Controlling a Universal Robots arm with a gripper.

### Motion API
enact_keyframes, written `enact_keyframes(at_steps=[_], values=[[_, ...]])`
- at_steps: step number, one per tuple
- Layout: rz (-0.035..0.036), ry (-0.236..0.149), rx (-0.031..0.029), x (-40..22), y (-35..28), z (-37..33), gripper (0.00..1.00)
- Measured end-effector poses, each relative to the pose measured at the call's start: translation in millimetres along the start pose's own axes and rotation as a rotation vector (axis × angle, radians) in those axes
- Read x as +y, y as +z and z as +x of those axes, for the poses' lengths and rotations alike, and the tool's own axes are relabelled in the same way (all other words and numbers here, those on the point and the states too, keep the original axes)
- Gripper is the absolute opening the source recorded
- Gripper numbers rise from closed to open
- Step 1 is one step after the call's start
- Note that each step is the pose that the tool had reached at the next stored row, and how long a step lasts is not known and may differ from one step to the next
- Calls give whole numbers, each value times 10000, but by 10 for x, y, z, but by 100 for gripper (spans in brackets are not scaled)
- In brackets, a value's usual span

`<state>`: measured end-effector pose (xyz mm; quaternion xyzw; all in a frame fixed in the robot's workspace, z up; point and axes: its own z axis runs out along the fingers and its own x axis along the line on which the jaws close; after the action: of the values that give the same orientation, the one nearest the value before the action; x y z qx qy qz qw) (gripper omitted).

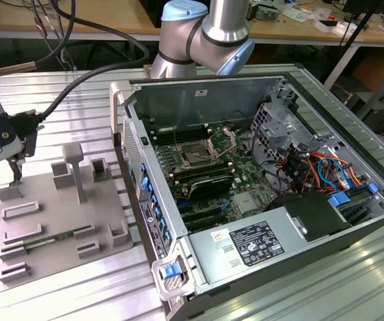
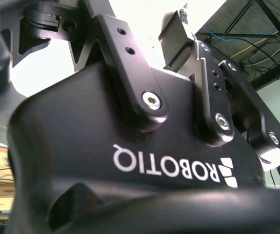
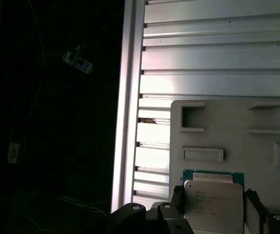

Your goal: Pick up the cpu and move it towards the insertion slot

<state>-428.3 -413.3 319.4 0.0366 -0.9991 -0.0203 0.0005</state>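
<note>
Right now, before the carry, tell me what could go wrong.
The cpu is thin and flat; in the gripper it could tilt or slip. The insertion slot lies inside the computer case, whose wall could be clipped. The thick cable might snag the fixture's tall post.

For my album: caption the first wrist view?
Claw at the cpu, over the grey holder plate on a ribbed metal table.

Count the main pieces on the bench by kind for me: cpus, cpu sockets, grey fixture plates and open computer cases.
cpu: 1
insertion slot: 1
grey fixture plate: 1
open computer case: 1
Total: 4
</note>
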Motion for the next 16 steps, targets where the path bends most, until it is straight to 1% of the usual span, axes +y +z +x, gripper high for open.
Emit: enact_keyframes(at_steps=[8,16], values=[[1,0,0,1,-24,0,55],[0,0,0,3,-76,0,55]])
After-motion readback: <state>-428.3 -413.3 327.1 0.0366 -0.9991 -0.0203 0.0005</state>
